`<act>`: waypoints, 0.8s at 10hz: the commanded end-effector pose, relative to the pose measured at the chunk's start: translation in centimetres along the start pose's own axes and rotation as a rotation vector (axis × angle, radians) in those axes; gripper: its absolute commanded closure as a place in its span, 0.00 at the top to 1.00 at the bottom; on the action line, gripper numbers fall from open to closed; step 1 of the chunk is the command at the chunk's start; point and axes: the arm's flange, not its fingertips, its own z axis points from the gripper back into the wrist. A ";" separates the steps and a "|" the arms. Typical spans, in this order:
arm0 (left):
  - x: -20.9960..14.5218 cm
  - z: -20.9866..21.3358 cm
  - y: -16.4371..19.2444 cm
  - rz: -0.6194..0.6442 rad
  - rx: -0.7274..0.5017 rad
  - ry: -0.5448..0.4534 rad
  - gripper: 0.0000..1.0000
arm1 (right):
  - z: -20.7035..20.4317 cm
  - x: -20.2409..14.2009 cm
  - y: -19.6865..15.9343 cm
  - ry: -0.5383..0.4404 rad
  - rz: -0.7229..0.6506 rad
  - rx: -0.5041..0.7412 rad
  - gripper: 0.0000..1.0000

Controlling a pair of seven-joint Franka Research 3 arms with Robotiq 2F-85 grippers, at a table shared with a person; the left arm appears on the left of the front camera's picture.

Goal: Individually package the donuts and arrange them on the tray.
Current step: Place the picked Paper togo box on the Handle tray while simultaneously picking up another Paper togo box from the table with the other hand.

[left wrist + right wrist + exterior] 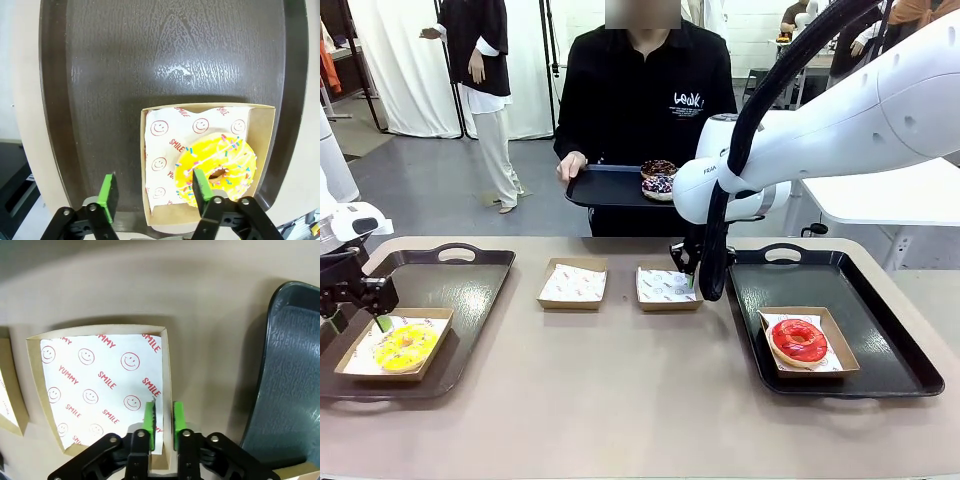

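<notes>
The left end effector (154, 192) is open over the yellow donut (210, 155). The right end effector (163, 419) hugs an empty box's (166, 360) wall; I can't tell if it grips.

Right tool (163, 409) astride side wall of paper-lined box (167, 357)

Four donuts: yellow donut (406, 346) and red donut (799, 340) on the table (640, 410), chocolate donut and sprinkled donut (658, 180) beyond it. Three trays (470, 285): two on the table, one beyond. Four cardboard boxes (573, 284) on the table.
</notes>
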 end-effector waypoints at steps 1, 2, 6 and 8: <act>-2.4 -0.7 0.1 -0.025 -0.012 -0.009 1.00 | -0.5 0.3 0.1 -0.029 -0.023 -0.008 0.00; -2.4 -0.6 0.2 -0.025 -0.019 -0.012 1.00 | -0.5 0.3 0.1 -0.033 -0.029 -0.007 0.00; -2.9 0.2 0.9 -0.032 -0.111 -0.019 1.00 | 0.1 0.1 0.4 -0.037 -0.062 -0.018 0.00; -3.8 2.9 2.8 -0.037 -0.401 -0.033 1.00 | 2.4 -0.9 0.8 -0.041 -0.055 -0.016 0.00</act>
